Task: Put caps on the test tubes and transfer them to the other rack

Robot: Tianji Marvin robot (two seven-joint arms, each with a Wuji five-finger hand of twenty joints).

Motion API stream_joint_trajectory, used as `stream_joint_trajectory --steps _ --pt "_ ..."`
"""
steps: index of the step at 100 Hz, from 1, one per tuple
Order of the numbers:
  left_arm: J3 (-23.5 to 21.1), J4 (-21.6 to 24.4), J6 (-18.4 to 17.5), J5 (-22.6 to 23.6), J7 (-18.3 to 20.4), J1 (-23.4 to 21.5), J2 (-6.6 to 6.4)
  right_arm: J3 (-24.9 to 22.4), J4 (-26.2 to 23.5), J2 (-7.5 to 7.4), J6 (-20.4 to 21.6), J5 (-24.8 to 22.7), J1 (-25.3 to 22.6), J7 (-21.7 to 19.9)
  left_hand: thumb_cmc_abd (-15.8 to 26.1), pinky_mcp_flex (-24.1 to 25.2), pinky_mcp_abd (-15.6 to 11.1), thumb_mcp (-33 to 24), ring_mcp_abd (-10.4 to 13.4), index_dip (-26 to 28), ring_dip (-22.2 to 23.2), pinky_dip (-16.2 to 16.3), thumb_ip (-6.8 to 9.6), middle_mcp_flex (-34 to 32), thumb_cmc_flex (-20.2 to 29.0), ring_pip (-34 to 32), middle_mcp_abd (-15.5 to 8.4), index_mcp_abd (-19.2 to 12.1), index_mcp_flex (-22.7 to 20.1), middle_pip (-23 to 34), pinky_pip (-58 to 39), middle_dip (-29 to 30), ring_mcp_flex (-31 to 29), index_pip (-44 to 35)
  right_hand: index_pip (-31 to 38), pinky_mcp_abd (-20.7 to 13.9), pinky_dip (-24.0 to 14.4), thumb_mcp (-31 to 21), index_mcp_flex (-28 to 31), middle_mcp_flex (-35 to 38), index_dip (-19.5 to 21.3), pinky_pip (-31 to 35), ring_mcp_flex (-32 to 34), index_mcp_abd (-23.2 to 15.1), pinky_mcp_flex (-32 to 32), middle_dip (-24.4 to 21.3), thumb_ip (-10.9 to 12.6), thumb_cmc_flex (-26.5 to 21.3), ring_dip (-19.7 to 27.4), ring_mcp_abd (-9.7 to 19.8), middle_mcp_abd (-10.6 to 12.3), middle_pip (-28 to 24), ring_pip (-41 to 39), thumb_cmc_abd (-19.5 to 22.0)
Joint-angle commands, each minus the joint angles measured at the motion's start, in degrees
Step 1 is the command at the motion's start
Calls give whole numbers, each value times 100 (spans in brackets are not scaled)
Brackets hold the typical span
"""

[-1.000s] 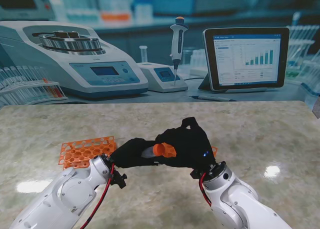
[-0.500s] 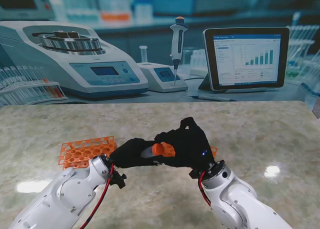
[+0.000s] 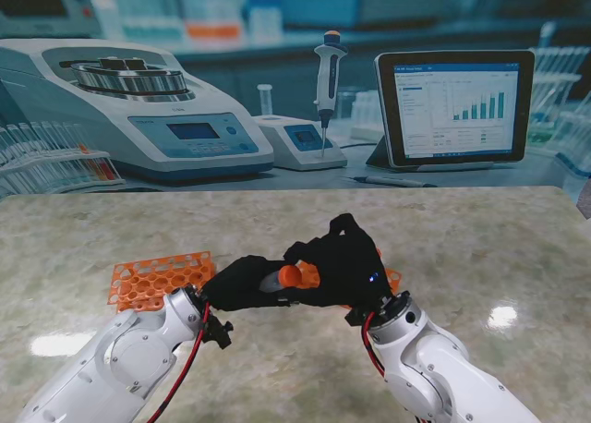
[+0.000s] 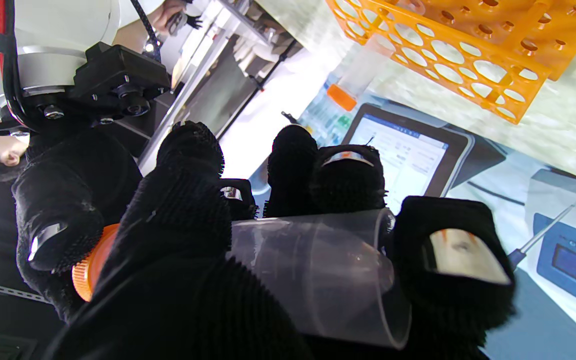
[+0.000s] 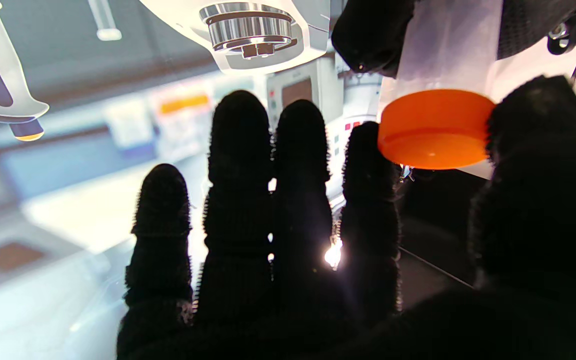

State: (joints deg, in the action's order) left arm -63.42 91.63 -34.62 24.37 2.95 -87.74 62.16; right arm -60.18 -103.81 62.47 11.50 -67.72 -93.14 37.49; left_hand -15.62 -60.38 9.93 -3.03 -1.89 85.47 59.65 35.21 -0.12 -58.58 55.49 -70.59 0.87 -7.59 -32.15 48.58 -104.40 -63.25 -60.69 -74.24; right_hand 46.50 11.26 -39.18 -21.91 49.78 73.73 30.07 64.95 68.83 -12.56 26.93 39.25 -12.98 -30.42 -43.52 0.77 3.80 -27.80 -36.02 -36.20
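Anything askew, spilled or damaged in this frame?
Nothing stands out. The left hand holds the clear test tube cap end up while the right hand grips its orange cap; no spill or breakage shows.

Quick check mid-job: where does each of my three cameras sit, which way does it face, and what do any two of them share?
Stand view: above the shoulders, looking down at the table; both arms, left hand and right hand meeting.
Left wrist view: along the left hand's fingers, holding the clear tube; orange rack beyond.
Right wrist view: along the right hand's fingers, thumb by the orange cap.
Shared: all three show the cap on the tube.
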Motion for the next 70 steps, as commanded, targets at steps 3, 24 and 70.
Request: stream_joint_trajectory --steps 3,24,70 --pt "44 97 -51 16 38 -31 17 36 70 50 -95 30 28 -71 176 -181 -593 -117 136 239 125 76 -54 -1 203 -206 -162 -322 -177 -14 -935 3 -135 -203 791 -114 -129 -598 840 258 230 186 263 -962 24 7 187 -641 -120 133 169 -120 -186 618" --pt "50 99 -51 16 36 -29 17 106 161 81 -236 109 121 -59 170 -181 -593 -122 136 238 125 76 -55 -1 201 -205 -164 -320 -178 -14 -935 1 -135 -203 540 -135 -103 -575 1145 348 639 274 350 -992 97 36 220 -421 -111 155 225 -311 -368 694" --pt "44 110 -39 14 33 -36 19 205 296 152 -433 279 228 87 168 -181 -593 -131 135 236 126 76 -55 -5 198 -203 -170 -314 -180 -14 -935 1 -132 -205 324 -176 -72 -675 1753 537 1345 408 506 -1036 234 139 322 197 -126 188 324 -603 -648 992"
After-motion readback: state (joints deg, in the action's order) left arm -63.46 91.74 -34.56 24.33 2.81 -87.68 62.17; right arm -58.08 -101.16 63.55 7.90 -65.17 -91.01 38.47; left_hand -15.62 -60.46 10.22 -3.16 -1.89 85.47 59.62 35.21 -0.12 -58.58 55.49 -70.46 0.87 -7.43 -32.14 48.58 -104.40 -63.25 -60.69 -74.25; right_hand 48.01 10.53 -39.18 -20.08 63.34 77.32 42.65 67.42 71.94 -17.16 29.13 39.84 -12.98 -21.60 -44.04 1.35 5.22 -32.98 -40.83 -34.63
